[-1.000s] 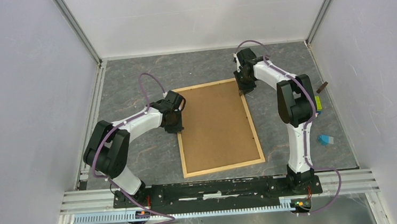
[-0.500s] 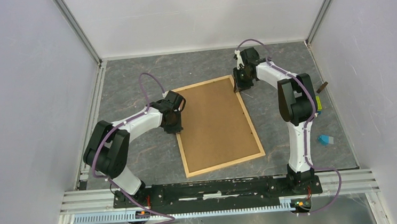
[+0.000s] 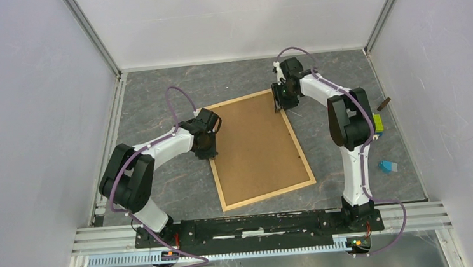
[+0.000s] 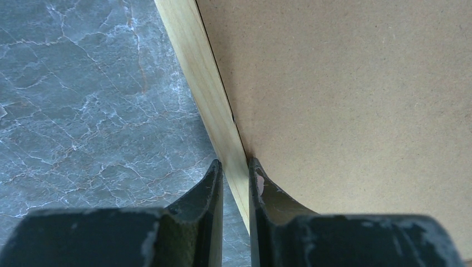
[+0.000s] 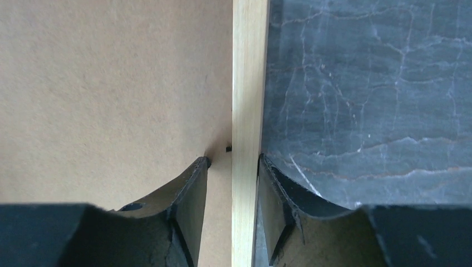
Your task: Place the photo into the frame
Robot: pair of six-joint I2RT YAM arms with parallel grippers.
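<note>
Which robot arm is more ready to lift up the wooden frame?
Likely the left arm: its jaws pinch the frame rail tightly. On the right arm the jaws only straddle the opposite rail, with a gap on the backing board side, so they'd have to close first.

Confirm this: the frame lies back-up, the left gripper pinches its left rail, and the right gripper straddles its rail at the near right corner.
One point is wrong: the right gripper straddles the rail of the frame at its far right corner, not the near one; the top external view shows it. The left gripper does pinch the left rail.
</note>
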